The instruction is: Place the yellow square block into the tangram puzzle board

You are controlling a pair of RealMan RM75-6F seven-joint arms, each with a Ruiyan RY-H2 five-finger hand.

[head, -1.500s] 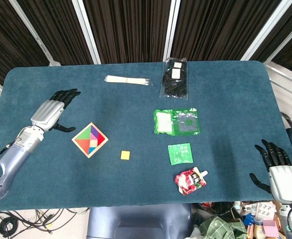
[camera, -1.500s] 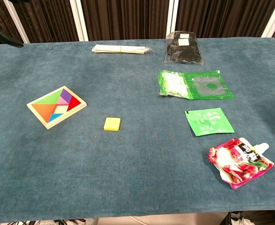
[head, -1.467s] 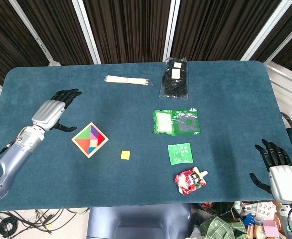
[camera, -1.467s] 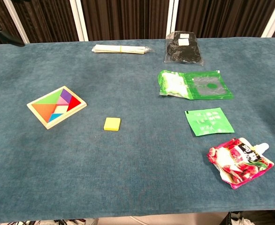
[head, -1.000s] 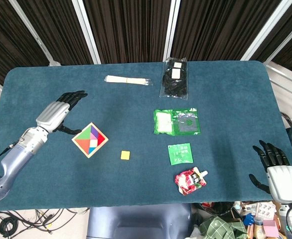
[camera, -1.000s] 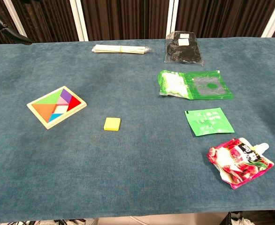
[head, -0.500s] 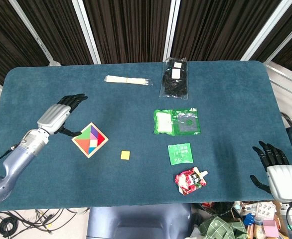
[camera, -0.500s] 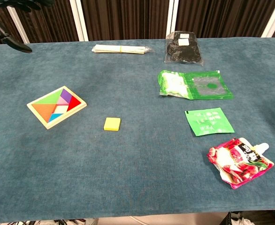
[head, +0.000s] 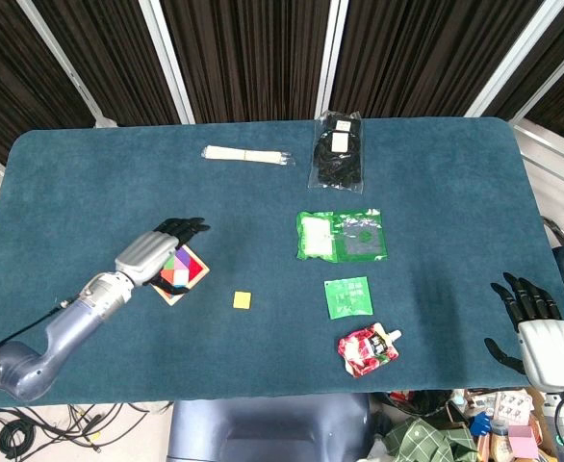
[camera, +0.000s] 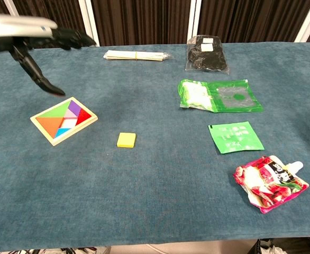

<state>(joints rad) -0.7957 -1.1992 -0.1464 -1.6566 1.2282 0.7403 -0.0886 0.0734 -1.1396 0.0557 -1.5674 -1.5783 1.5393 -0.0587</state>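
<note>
The small yellow square block (head: 243,300) lies on the blue bench (head: 436,183), just right of the wooden tangram puzzle board (camera: 64,120). The left hand (head: 157,252) hovers above the board, fingers spread, holding nothing. The right hand (head: 537,332) is open at the bench's edge.

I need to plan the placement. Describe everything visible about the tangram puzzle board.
The tangram puzzle board is a square, pale, wood-looking tray lying flat on the blue table, turned corner-on. It holds green, orange, purple, red, pink and light blue pieces. The yellow square block lies apart, to its right. The left hand hovers above it without touching.
</note>
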